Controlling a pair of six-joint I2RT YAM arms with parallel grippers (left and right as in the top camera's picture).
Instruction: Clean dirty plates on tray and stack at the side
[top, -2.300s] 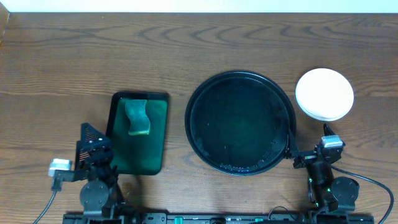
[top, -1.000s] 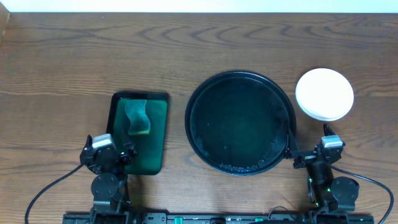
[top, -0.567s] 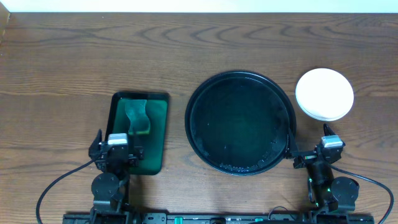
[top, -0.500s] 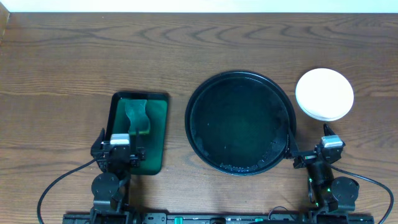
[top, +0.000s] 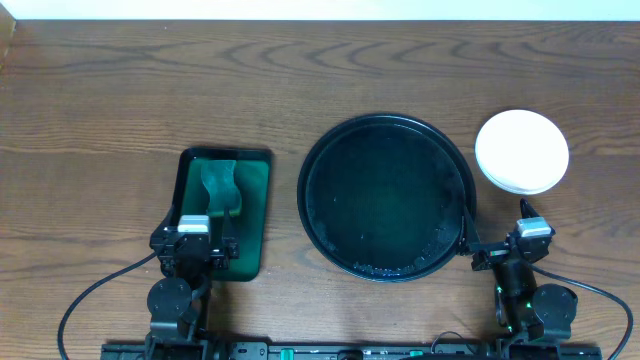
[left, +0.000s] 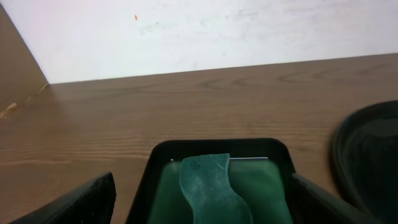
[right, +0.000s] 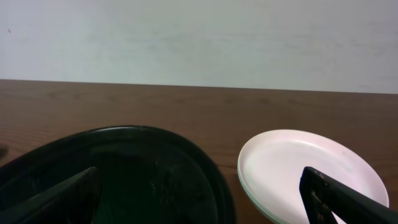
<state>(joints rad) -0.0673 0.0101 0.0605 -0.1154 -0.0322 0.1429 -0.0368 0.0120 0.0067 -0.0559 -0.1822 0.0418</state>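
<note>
- Two arms sit low at the near edge, jaws spread wide and empty. The left gripper (top: 196, 240) is over the near end of the green tray (top: 255, 225), and the right gripper (top: 500, 240) is just beside the black tray (top: 302, 190).
- Beyond the left gripper, a sponge (top: 220, 188) lies on the green tray.
- Farther right, the plates (top: 521, 150) are stacked on the table (top: 100, 90), beside the black tray's rim.

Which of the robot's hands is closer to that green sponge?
Left. The left hand sits over the green tray, just short of the sponge; the right hand is beside the black tray, by the plates.
</note>
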